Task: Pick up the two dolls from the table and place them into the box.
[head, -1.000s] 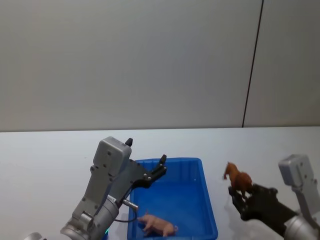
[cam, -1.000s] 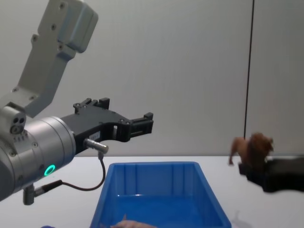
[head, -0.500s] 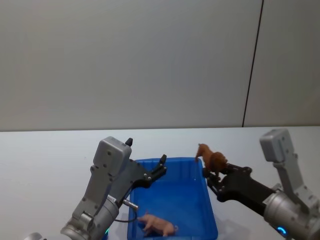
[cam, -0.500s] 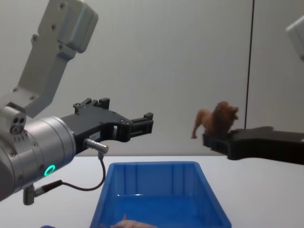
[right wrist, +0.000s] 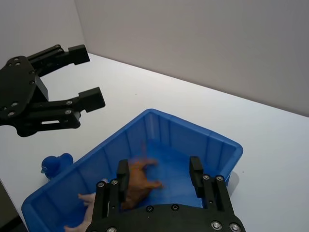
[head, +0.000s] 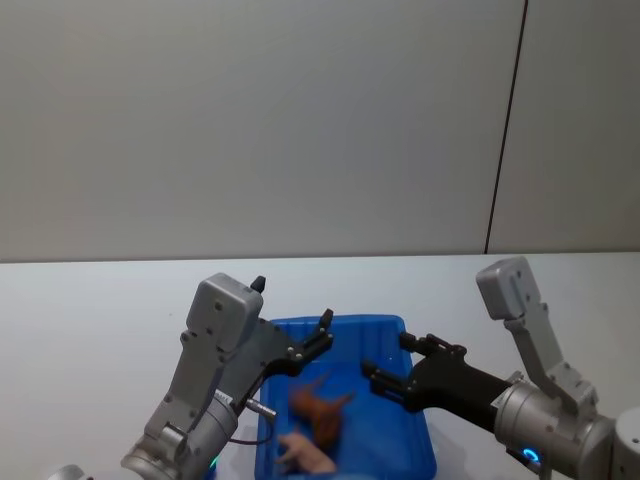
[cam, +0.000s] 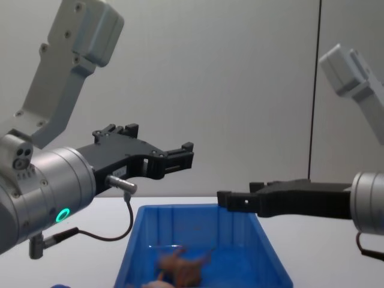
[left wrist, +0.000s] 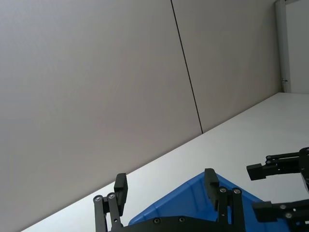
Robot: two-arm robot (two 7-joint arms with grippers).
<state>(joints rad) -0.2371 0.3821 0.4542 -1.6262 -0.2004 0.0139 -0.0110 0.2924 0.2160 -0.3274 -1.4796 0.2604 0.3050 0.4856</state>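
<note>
Right end effector [head: 388,357] is spread wide over the box [head: 370,320], brown doll [head: 318,405] sits inside by the pink doll [head: 305,455], and left end effector [head: 322,335] is wide too.

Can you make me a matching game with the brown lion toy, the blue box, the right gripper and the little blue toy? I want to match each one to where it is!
Things:
1. brown doll
2. box
3. right gripper
4. small blue toy

Places:
A. open, above the box
B. on the table, outside the box
C. on the table, with both dolls in it
D. inside the box, next to the pink doll

Pairs: 1-D, 2-C, 3-A, 4-B
</note>
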